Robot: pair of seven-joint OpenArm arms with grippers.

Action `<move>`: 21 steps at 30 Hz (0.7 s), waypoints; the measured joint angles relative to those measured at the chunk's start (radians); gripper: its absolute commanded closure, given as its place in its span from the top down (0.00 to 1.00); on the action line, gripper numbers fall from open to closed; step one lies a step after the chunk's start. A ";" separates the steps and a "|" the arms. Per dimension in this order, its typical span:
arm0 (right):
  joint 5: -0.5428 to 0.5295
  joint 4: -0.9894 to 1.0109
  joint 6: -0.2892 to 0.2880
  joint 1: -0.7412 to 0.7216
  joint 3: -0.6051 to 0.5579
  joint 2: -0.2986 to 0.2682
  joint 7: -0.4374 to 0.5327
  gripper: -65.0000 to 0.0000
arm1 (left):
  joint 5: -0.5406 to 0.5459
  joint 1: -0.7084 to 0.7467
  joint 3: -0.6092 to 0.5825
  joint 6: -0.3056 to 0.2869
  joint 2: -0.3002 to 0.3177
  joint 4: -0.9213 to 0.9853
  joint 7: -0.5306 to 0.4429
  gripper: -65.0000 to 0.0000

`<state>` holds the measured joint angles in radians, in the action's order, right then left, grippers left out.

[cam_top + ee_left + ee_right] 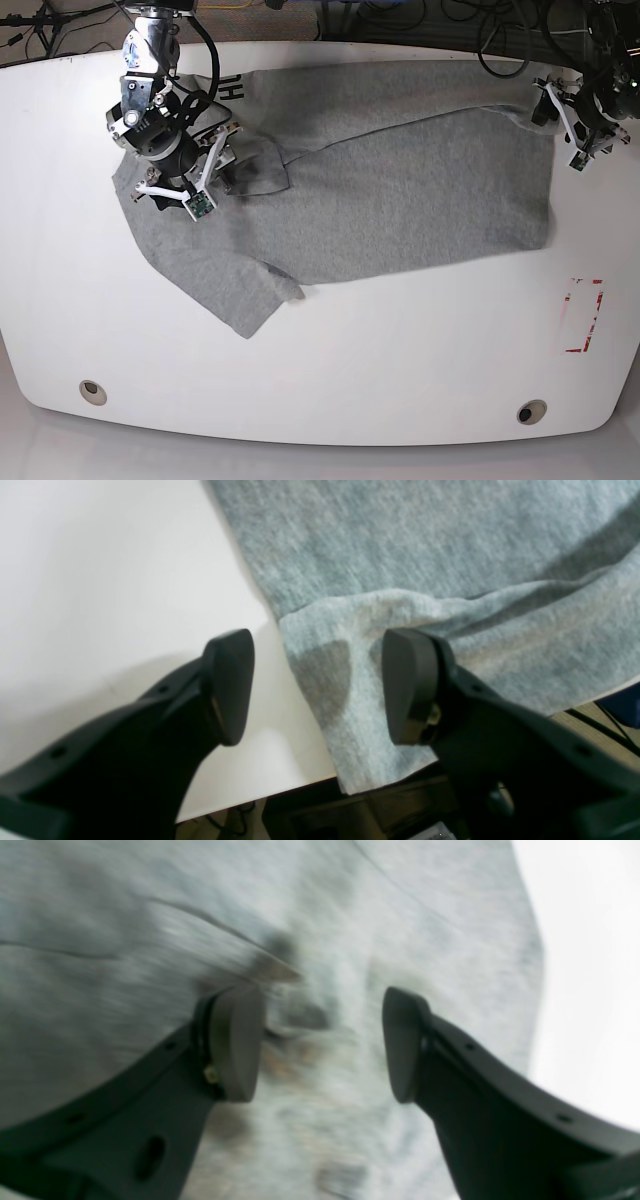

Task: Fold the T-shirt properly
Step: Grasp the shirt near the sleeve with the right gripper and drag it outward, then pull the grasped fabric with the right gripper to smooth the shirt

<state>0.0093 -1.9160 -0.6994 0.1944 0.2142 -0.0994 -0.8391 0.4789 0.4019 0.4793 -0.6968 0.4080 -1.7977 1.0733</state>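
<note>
Evidently soft and limp, the grey T-shirt (380, 190) needs gripping at hems or corners; left gripper (317, 685) and right gripper (322, 1042) both gape open, holding nothing.

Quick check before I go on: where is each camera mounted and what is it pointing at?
Left wrist: on the left arm, looking past the open left claw at the T-shirt hem by the table edge.
Right wrist: on the right arm, looking down through the open right claw onto blurred grey fabric.
Base: overhead, facing down on the whole table; both arms show.
Shared: all three see the T-shirt; base also shows both claws.
</note>
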 measured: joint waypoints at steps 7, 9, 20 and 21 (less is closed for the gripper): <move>-0.015 0.000 0.000 0.003 0.000 -0.001 -0.028 0.56 | 0.000 0.000 0.000 0.000 0.000 0.000 0.000 0.58; -0.014 0.000 0.000 0.002 0.000 0.000 -0.037 0.56 | 0.000 0.000 0.000 0.000 0.000 0.000 0.000 0.58; -0.014 0.065 0.000 -0.020 -0.050 -0.006 -0.037 0.52 | 0.001 0.000 -0.002 0.000 0.000 0.001 0.000 0.58; -0.015 0.069 0.000 -0.023 -0.055 -0.004 -0.037 0.50 | 0.000 0.000 -0.002 0.000 0.000 0.001 0.000 0.58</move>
<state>-0.0055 -1.8465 -0.6994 0.1711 0.1589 -0.1036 -0.8757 0.4789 0.4019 0.4774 -0.6964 0.4076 -1.7969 1.0729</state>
